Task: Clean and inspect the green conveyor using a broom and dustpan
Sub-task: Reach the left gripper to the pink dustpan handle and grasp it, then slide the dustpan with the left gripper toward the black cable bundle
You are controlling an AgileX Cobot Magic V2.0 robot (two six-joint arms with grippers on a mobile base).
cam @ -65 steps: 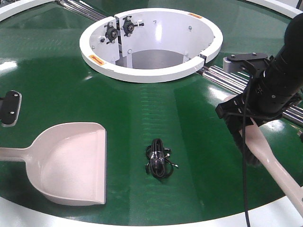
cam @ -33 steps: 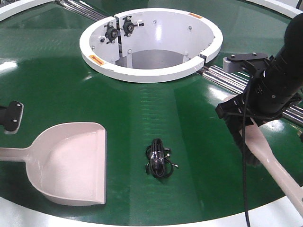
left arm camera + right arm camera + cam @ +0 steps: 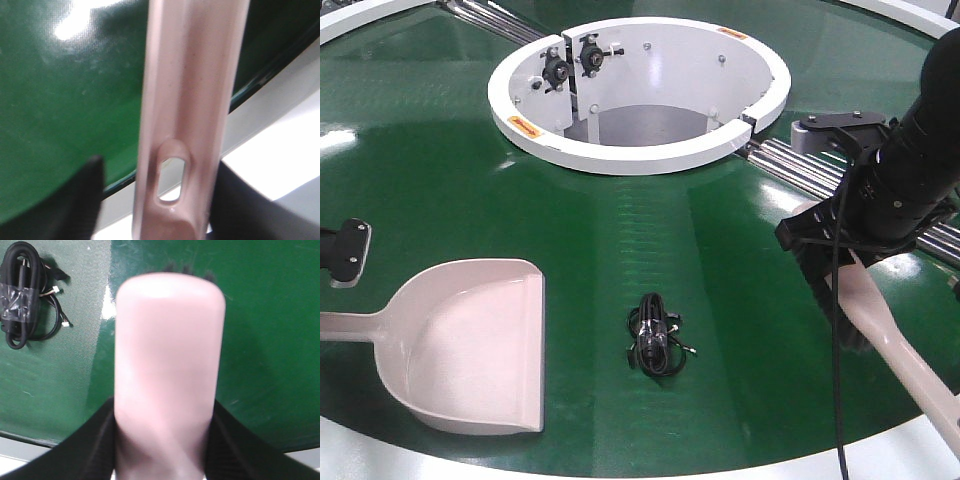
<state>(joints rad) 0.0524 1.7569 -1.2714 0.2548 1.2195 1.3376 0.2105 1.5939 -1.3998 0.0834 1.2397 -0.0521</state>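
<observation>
Now the right tool (image 3: 832,285) is clamped on the broom (image 3: 895,350) at the right side of the green conveyor (image 3: 450,160), beyond a taped black cable bundle (image 3: 655,335), while the left tool (image 3: 342,254) is closing on the handle of the dustpan (image 3: 470,345) lying at the near-left rim.

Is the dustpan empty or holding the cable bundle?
Empty: the dustpan is bare; the cable bundle lies on the green conveyor beside it.

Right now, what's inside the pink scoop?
Nothing: the dustpan is bare inside. The black cable bundle lies outside, beside it on the green conveyor. Whatever is under the pan is covered.
</observation>
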